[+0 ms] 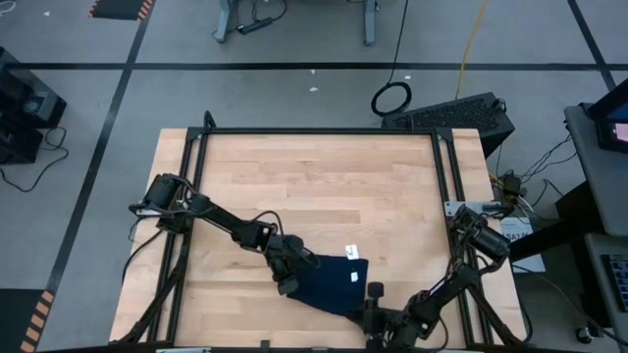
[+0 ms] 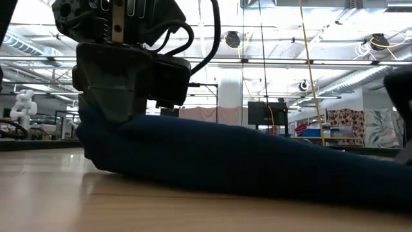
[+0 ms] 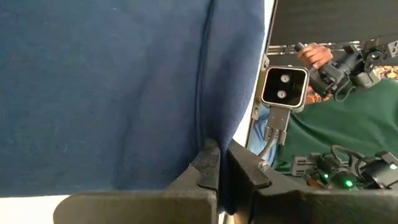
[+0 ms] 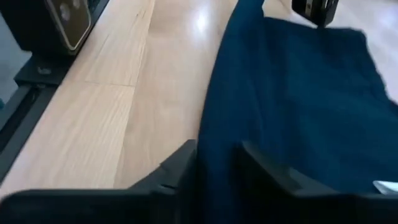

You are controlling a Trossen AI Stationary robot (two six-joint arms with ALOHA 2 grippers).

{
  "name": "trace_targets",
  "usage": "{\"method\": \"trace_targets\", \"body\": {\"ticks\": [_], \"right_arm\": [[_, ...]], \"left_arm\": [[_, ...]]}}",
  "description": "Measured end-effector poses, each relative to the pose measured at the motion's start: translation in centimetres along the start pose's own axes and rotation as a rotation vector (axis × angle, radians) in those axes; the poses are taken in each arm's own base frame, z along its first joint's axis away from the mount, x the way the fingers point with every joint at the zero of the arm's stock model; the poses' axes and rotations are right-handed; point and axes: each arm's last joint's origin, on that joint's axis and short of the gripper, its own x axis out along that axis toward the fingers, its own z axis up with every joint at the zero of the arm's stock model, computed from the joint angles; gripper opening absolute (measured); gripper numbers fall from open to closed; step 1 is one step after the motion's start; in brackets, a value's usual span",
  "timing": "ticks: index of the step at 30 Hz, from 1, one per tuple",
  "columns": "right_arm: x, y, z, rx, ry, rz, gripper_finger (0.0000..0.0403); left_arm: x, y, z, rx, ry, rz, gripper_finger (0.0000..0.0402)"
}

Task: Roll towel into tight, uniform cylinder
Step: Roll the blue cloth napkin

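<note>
Towel (image 1: 332, 282) lies near the table's (image 1: 324, 186) front edge, between the two grippers, folded into a dark wedge with a small white tag (image 1: 354, 277) on top. From above, the left gripper (image 1: 292, 267) sits on the towel's left edge at the end of a long, low reach across the table, while the right gripper (image 1: 375, 294) comes in from the front right corner, its arm bent back sharply along the front edge. To roll well from here, I judge both ends should be gripped at the same edge and turned together, keeping the cloth taut between them so the cylinder does not cone or slacken. At table height, the towel (image 2: 244, 161) is a long, low mound, thicker at the end where the left gripper (image 2: 122, 109) presses down from above. The left wrist camera shows its fingers (image 3: 208, 165) drawn together, pinching a fold of towel (image 3: 112, 87). The right wrist camera shows that gripper's (image 4: 214, 165) fingers (image 4: 180, 165) straddling the towel's (image 4: 292, 93) edge, cloth between them, with bare wood beside; whether they have clamped down yet, I cannot tell. That bite should be settled before any turning starts.
</note>
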Motion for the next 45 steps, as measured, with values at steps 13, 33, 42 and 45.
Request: {"method": "trace_targets", "body": {"ticks": [13,33,42,45], "right_arm": [[0.2,-2.7,1.7,0.276,0.177,-0.005,0.0014],[2.2,-9.0,7.4,0.560,0.494,0.259,0.0003],[2.9,-9.7,7.6,0.589,0.537,0.296,0.0005],[2.9,-9.7,7.5,0.587,0.539,0.293,0.0005]], "left_arm": [[1.2,-0.6,-1.1,0.133,-0.082,0.093,0.0041],[1.9,-7.8,-8.1,0.901,-0.400,0.479,0.0201],[5.5,-5.0,-10.7,1.017,-0.456,0.803,0.0206],[5.9,-4.0,-10.3,1.059,-0.386,0.812,0.0206]]}}
